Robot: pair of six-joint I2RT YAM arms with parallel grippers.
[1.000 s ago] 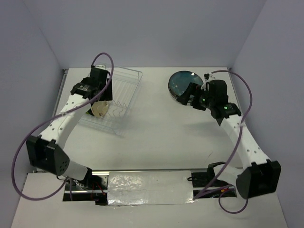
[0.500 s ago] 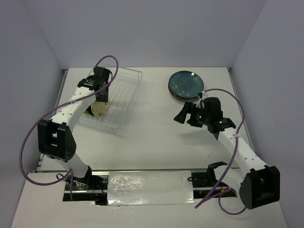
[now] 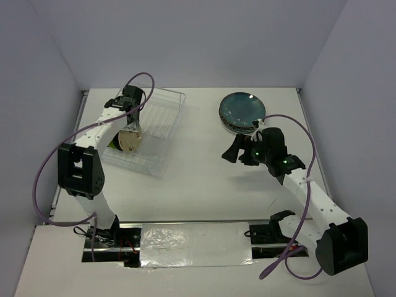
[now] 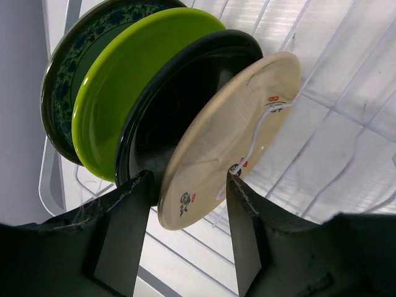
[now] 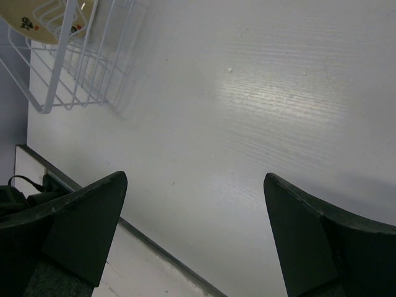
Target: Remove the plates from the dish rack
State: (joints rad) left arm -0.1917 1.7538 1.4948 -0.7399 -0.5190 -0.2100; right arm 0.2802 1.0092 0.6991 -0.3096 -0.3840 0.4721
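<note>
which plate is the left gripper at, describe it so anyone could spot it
Find the white wire dish rack at the far left, with plates standing on edge in it. It is the cream plate ending that row, beside the black plate: the only pale one, with small red marks.

The white-linked left arm (image 3: 93, 132) and right arm (image 3: 307, 189) carried chunky black joint housings (image 3: 79, 172) and looping purple cables (image 3: 36, 189). The matte black left tool (image 4: 187, 179) and right tool (image 5: 195, 179) had blunt fingers. Small green lights (image 3: 255, 153) glowed near the right wrist.

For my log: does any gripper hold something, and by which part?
Right gripper: nothing. Left gripper straddles the cream plate at its rim; grip cannot be told.
</note>
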